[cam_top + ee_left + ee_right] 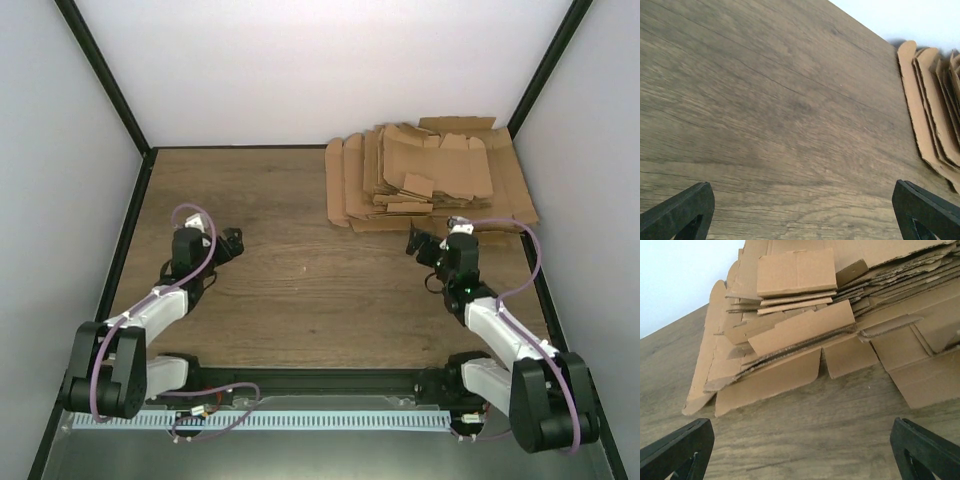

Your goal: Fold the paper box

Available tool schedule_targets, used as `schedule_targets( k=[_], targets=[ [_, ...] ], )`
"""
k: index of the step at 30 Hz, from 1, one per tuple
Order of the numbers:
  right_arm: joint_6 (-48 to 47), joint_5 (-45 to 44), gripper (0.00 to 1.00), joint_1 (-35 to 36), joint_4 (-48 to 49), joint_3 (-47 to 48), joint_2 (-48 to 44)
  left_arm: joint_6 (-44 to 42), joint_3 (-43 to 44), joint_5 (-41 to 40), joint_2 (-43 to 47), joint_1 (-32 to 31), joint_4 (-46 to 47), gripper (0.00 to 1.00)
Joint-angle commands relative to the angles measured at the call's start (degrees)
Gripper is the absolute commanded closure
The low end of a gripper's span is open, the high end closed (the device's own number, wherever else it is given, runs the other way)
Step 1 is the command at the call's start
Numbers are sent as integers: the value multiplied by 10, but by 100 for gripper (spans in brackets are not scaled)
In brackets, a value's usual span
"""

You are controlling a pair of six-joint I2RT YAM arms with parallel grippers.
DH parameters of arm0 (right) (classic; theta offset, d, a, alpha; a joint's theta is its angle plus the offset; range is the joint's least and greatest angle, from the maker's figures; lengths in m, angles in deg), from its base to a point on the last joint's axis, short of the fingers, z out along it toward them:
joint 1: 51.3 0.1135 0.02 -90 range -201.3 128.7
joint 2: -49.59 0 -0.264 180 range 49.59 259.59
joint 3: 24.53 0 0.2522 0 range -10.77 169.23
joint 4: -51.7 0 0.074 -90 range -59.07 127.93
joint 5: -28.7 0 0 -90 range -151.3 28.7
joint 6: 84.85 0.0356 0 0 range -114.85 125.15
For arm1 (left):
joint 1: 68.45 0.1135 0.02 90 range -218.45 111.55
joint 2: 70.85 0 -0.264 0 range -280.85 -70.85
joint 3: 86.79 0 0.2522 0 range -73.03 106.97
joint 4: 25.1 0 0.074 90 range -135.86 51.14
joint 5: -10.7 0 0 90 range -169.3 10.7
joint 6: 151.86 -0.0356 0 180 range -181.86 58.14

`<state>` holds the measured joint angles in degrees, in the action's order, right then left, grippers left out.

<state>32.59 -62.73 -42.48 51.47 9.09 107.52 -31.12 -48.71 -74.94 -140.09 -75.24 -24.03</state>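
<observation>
Task judged not begun; no separate paper box lies out, only the pile of blanks (430, 180) at far right of the worktop (300, 290); left gripper (231, 241) and right gripper (414, 242) fingers released, empty; picking and all folding remain.

Wooden table (300, 290) (white walls (330, 70))
</observation>
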Motion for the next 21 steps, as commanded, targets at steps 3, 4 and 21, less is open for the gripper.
schedule_targets(
  k=[3,4,21],
  targets=[
    [49,-16,0,1,-79,138,78,20,14,80,-26,-11,72,0],
    [41,-6,0,1,-95,168,93,21,19,81,-32,-18,79,0],
    [-84,63,1,1,-182,515,387,-9,82,100,-130,-95,188,0]
  ],
)
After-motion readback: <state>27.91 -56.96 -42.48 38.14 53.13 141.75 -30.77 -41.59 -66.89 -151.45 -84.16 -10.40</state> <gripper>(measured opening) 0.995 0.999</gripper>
